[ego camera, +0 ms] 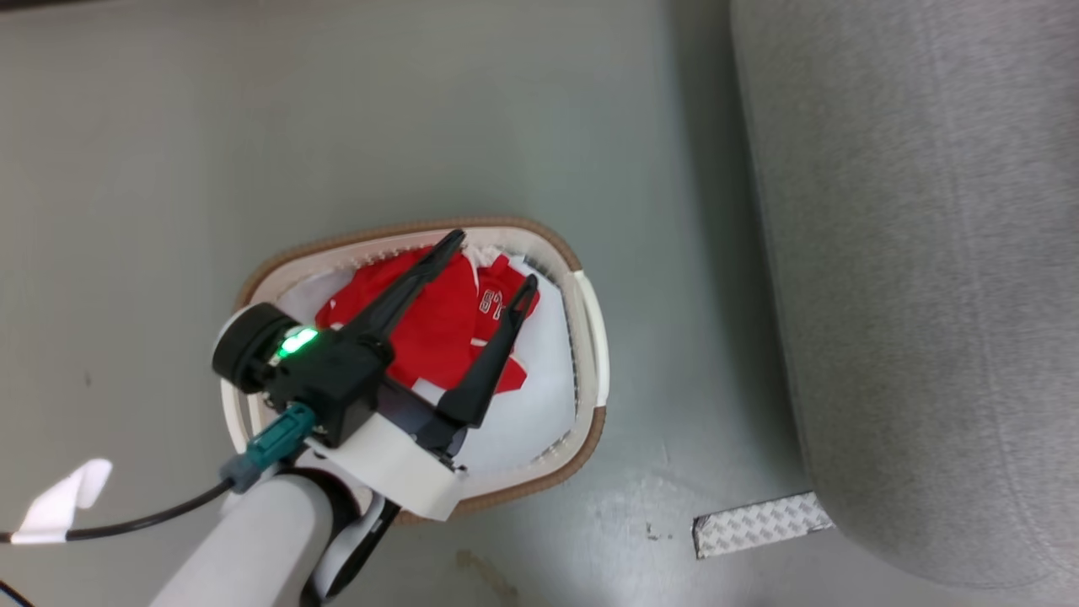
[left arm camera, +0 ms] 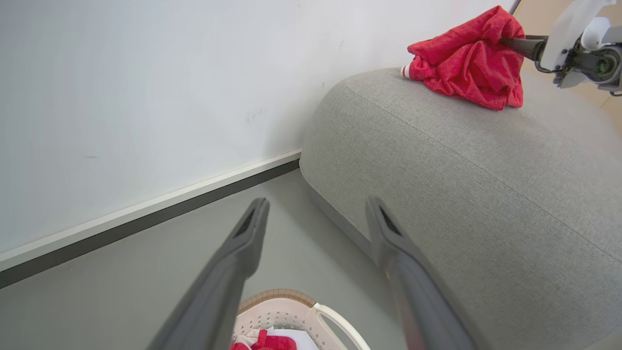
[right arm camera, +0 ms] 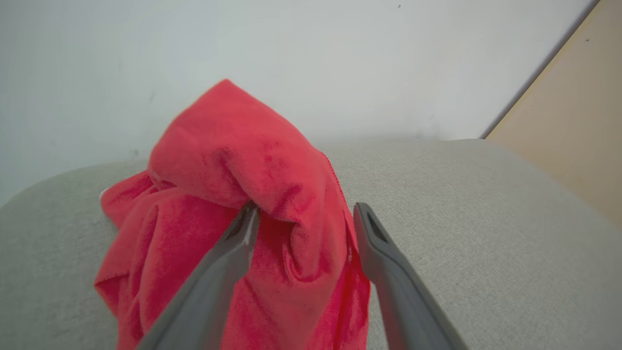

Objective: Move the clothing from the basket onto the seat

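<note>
Head view straight down on basket (ego camera: 592, 324), left wrist view low toward seat (left arm camera: 461, 194), right wrist close above same seat

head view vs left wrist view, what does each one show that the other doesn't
Head view: the green light and cable behind the left gripper, plus a metal plate on the floor. Left wrist view: the wall and a red garment on the seat, at the right gripper. Both: the basket, the red clothing in it, the seat.
</note>
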